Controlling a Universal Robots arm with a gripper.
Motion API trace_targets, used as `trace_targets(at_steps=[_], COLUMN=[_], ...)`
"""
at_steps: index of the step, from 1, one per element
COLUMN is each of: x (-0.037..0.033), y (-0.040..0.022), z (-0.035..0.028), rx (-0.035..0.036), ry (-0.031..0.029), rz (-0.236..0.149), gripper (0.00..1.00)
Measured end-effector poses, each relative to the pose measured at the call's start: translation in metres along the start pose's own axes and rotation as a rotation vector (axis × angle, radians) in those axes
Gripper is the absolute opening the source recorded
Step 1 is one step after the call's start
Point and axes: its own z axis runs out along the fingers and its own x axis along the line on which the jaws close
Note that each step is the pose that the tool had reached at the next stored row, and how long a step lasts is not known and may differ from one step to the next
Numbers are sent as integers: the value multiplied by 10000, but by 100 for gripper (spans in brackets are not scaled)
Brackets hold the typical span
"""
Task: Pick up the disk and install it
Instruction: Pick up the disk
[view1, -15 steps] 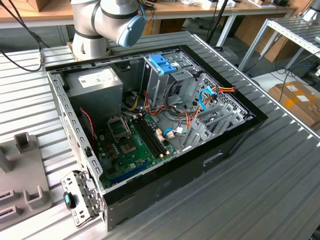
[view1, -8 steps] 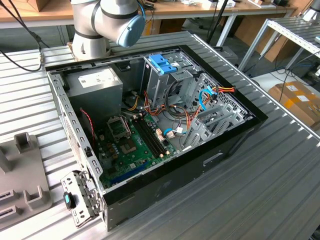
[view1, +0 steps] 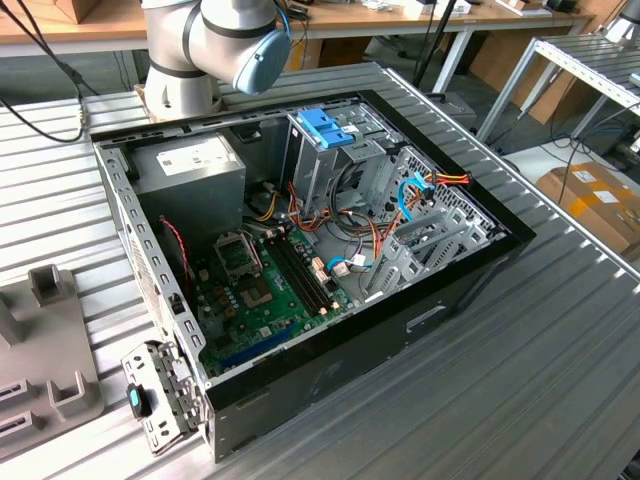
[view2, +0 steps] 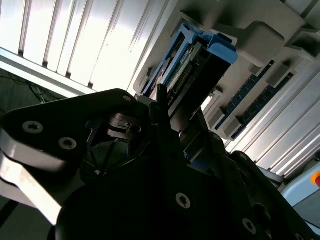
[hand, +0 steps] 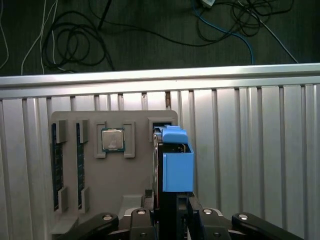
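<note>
Ribbed metal table (hand: 260, 150), grey tray (hand: 135, 175) with chip (hand: 112, 139); pincer (hand: 171, 212) seemingly clamped on disk (hand: 178, 170).

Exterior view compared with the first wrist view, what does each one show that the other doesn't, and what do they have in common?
Exterior view: the open computer case with its motherboard, the grey drive cage and the arm's base joints. First wrist view: the disk standing on edge right in front of the gripper, plus a processor chip and memory sticks. Both: the grey parts tray and the ribbed metal table.
</note>
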Motion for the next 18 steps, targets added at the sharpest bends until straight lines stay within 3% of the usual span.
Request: trace_targets(at_steps=[10, 12, 18], x=[-4, -6, -10], y=[-3, -5, -7], z=[-223, -307, -475], rx=[3, 2, 2], ry=[-1, -1, -1], rz=[0, 0, 0], gripper=[35, 35, 35])
